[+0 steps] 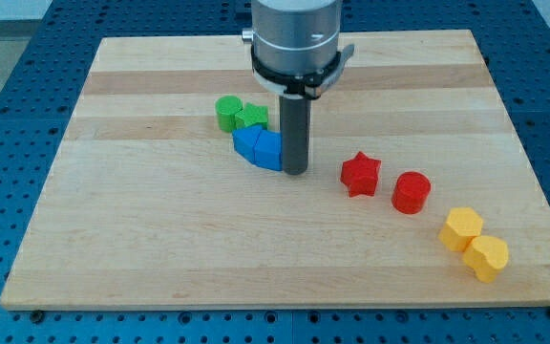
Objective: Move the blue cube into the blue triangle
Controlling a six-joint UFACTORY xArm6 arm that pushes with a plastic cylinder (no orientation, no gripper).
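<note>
The blue cube [269, 151] and the blue triangle [247, 143] lie touching each other a little above the board's middle, the cube on the view's right of the triangle. My tip [295, 172] stands right against the cube's right side. The rod hangs from the grey arm head at the view's top.
A green cylinder [227, 113] and a green star-like block [252, 118] sit just above the blue pair. A red star [360, 174] and a red cylinder [411, 192] lie to the right. Two yellow blocks [462, 229] [488, 258] lie near the lower right of the wooden board [113, 239].
</note>
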